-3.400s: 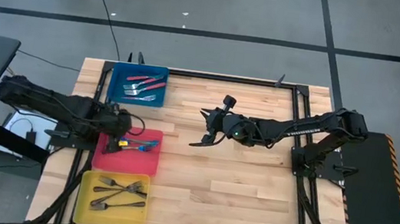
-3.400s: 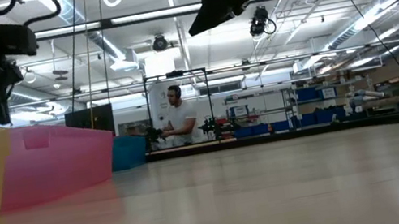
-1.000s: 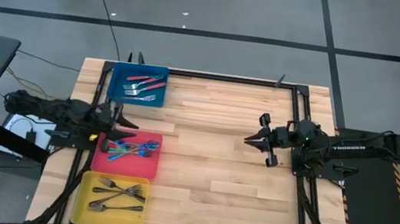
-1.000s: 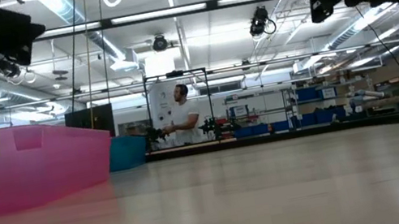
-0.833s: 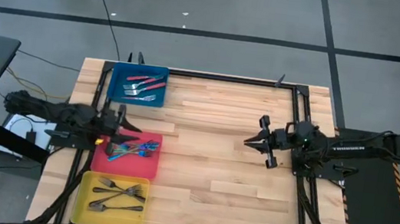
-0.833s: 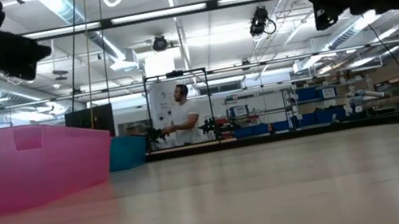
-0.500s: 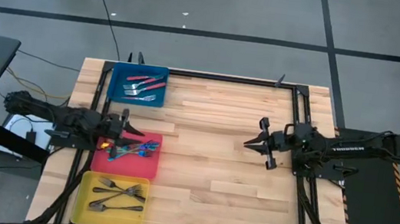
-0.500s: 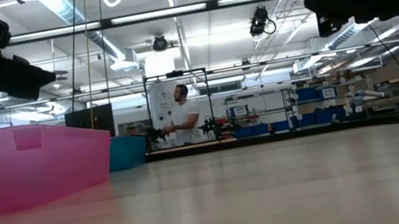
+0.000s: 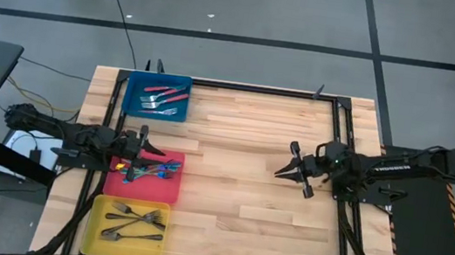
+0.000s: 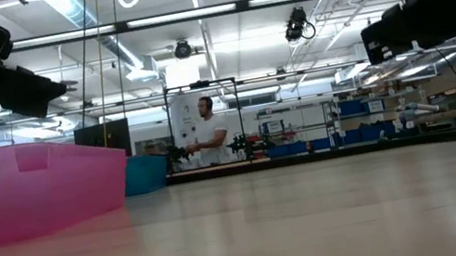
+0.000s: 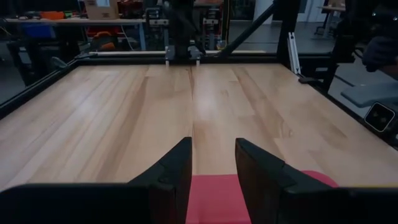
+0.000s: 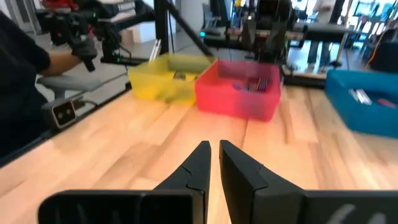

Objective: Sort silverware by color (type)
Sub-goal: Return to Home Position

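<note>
The silverware lies in three trays at the table's left. Red-handled pieces (image 9: 164,94) are in the blue tray (image 9: 133,106), blue-handled ones (image 9: 158,169) in the red tray (image 9: 164,191), and grey forks (image 9: 136,219) in the yellow tray (image 9: 96,232). My left gripper (image 9: 148,145) (image 11: 213,155) hovers open over the red tray's far left corner, nothing between its fingers. My right gripper (image 9: 278,171) (image 12: 214,149) hangs above bare wood right of the table's middle and points toward the trays. Its fingers stand a narrow gap apart, holding nothing.
A black frame (image 9: 337,133) runs along the table's far edge and both sides. Between the trays and my right gripper lies a wide stretch of bare wooden tabletop (image 9: 226,207). A person (image 10: 209,141) stands at a bench in the room far behind the table.
My left gripper has swung toward the table's right and near edges and risen a little, ending over the red tray's far left corner. My right gripper has sunk slightly, its tip dipping toward the table's near edge.
</note>
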Controlling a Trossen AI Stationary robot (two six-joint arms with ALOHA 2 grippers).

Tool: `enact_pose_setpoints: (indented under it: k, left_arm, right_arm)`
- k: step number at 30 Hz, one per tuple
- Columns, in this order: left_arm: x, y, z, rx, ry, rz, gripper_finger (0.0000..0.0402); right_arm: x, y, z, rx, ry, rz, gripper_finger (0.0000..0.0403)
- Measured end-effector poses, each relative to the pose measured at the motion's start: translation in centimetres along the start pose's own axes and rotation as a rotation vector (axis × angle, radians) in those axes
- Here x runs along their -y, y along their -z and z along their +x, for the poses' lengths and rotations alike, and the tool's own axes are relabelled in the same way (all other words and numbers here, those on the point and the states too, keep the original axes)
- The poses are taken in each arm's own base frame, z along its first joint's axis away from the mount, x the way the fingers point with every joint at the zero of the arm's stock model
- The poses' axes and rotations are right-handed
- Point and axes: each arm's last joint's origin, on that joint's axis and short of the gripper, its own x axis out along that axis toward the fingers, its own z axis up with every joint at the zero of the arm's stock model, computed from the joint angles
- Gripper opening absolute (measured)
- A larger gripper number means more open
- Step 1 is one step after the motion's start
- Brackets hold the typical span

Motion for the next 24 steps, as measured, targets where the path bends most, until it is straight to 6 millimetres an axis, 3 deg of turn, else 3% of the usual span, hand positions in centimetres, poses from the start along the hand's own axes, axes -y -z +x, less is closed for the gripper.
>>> enact_pose_setpoints:
  k: [6,15,20,24]
  left_arm:
    - [0.0,0.0,0.0,-0.002,-0.001,-0.010,0.0123]
    - [0.0,0.1,0.0,-0.004,-0.002,-0.064,0.0123]
    - [0.0,0.1,0.0,-0.005,-0.002,-0.188,0.0123]
    - [0.0,0.0,0.0,0.007,-0.001,-0.186,0.0123]
  right_arm:
    - [-0.3,1.5,-0.3,-0.058,-0.007,0.026,0.0043]
    - [-0.5,1.7,-0.3,-0.068,-0.090,0.054,0.0043]
    - [-0.3,1.7,-0.3,-0.082,0.002,0.097,0.0043]
    - [-0.1,1.7,-0.3,-0.084,0.070,0.093,0.0043]
